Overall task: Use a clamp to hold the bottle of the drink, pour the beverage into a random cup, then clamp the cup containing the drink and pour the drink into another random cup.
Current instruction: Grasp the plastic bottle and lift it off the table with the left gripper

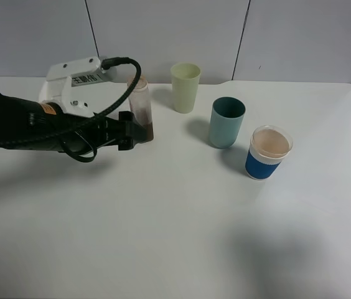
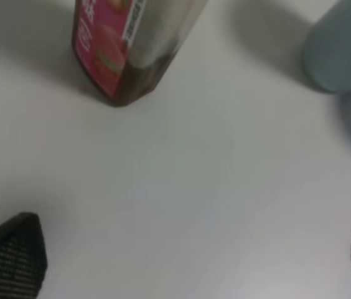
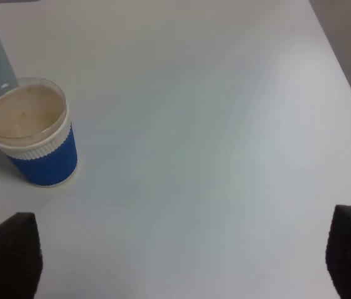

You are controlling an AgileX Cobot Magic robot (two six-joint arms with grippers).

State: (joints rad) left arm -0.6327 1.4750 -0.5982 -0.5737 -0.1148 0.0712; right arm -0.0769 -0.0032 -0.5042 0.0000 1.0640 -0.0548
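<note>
The blue-sleeved cup (image 1: 264, 163) is the one to watch. It stands at the right end of the row on the counter (image 1: 163, 237), and the drink (image 3: 23, 112) looks like it reaches close to the rim. Thin clear plastic like that probably flexes, so a hard squeeze or a jerky lift could slop tea over the edge before it ever gets tipped.

The teal cup (image 1: 226, 123) stands just beside it, so a finger coming in on that side could clip it and knock it over. The pale green cup (image 1: 185, 87) sits further back, well apart, and looks like the roomier target.

The right hand (image 3: 180, 252) hangs above the counter with its jaws spread wide and nothing in them, and the cup is off to one side of the gap, so it needs lining up first.

The bottle (image 2: 126, 56) stands upright at the left with only a dark bit of liquid in its base. The left hand (image 2: 188, 255) is released too, with its fingertips close to the bottle. The bottle is light and nearly empty, so a sloppy retreat could tip it.
</note>
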